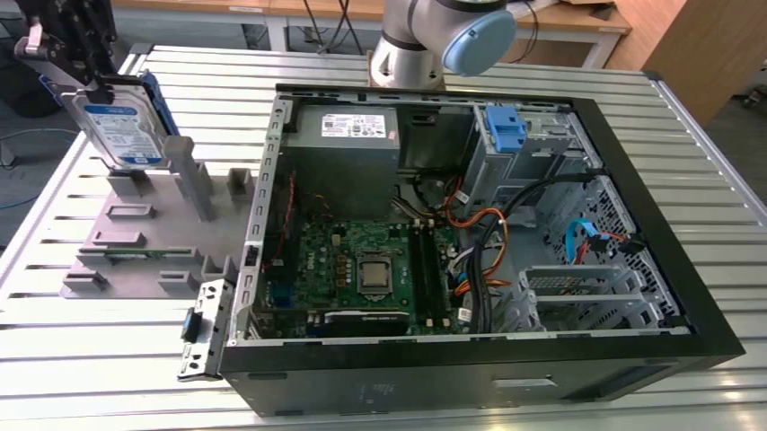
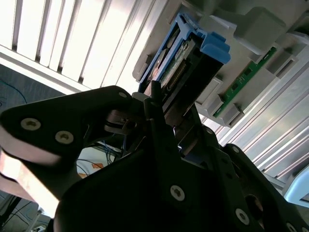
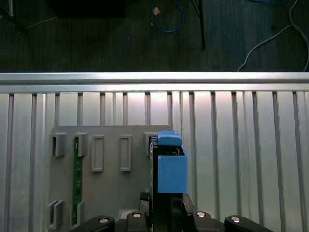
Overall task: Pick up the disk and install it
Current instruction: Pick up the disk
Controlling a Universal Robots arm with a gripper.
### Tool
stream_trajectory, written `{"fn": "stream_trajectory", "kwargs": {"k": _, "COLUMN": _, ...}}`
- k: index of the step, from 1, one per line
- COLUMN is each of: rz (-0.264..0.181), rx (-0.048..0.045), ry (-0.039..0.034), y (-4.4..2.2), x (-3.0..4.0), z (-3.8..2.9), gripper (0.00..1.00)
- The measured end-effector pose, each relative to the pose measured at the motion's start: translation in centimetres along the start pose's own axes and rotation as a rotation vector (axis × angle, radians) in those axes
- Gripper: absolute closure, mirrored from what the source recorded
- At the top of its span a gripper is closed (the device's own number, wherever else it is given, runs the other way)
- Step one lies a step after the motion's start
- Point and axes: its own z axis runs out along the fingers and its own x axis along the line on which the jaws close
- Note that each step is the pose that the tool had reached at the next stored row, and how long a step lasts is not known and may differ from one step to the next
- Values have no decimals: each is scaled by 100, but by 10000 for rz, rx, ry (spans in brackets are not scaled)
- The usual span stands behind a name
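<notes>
The disk point(image 1: 120, 126), a silver drive with a white-and-blue label in a blue caddy, stands on edge at the exterior view's upper left, over the grey holder block point(image 1: 132, 251). My black gripper point(image 1: 93, 83) comes down from above and is shut on the disk's upper end. In the second wrist view, my gripper point(image 2: 159, 108) clamps the disk point(image 2: 193, 53) by its two flat faces. The first wrist view looks along the blue caddy edge of the disk point(image 3: 171, 166), which sticks out from my gripper point(image 3: 166, 210) above the holder block point(image 3: 111, 193).
An open computer case point(image 1: 480, 224) lies on the slatted metal table point(image 1: 96, 359), with motherboard point(image 1: 359, 269), grey power supply point(image 1: 348, 135), cables and a drive cage with a bare blue bracket point(image 1: 508, 130). A green memory stick point(image 3: 76, 179) sits in the holder block. The arm's base point(image 1: 432, 40) stands behind the case.
</notes>
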Motion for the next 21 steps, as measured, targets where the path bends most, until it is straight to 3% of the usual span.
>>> {"fn": "stream_trajectory", "kwargs": {"k": 6, "rz": 1, "rx": -1, "ry": 1, "y": 3, "x": -3, "z": -46, "gripper": 65}}
{"fn": "stream_trajectory", "kwargs": {"k": 11, "rz": 0, "rx": -1, "ry": 1, "y": 12, "x": -11, "z": -189, "gripper": 65}}
{"fn": "stream_trajectory", "kwargs": {"k": 21, "rz": 0, "rx": -1, "ry": 1, "y": 35, "x": -32, "z": -543, "gripper": 65}}
